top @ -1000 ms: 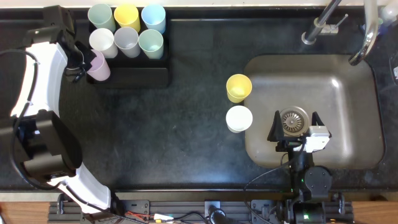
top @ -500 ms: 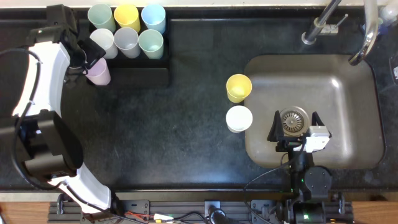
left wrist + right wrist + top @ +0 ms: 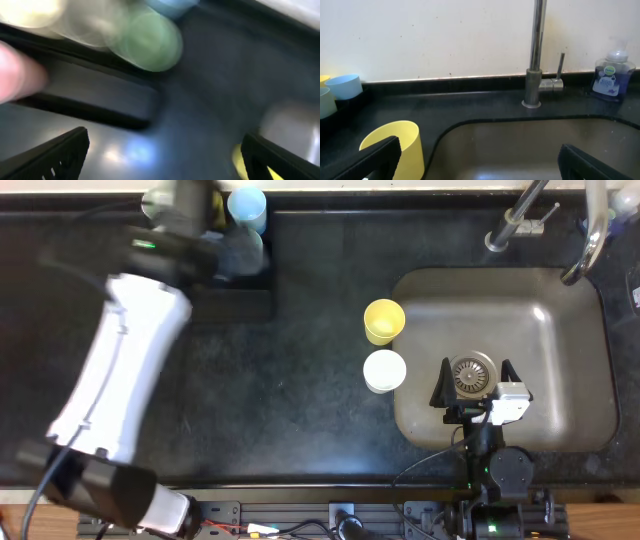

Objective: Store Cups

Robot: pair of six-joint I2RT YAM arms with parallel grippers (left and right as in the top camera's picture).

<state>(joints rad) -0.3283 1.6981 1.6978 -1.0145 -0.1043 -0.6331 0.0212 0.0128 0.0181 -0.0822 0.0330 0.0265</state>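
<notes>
My left arm (image 3: pixel 140 330) stretches across the black cup rack (image 3: pixel 240 300) at the back left. Its gripper (image 3: pixel 165 160) hangs open above the counter beside the rack (image 3: pixel 95 95), with nothing between the fingers (image 3: pixel 60 155). Blurred in that view are a green cup (image 3: pixel 150 42) in the rack and a pink cup (image 3: pixel 15 75) off to one side. A blue cup (image 3: pixel 247 205) stands in the rack's back row. A yellow cup (image 3: pixel 384 321) and a white cup (image 3: pixel 384 370) stand on the counter at the sink's left rim. My right gripper (image 3: pixel 475 380) rests open in the sink, facing the back wall.
The steel sink (image 3: pixel 560 310) fills the right side, with a drain (image 3: pixel 472 372) under the right gripper. A faucet (image 3: pixel 536 50) and a soap bottle (image 3: pixel 612 77) stand behind it. Dark counter (image 3: pixel 300 410) lies between rack and sink.
The left arm has swung quickly right from the rack's left end across the rack. The pink cup it held is no longer between its fingers. The right arm has not moved.
</notes>
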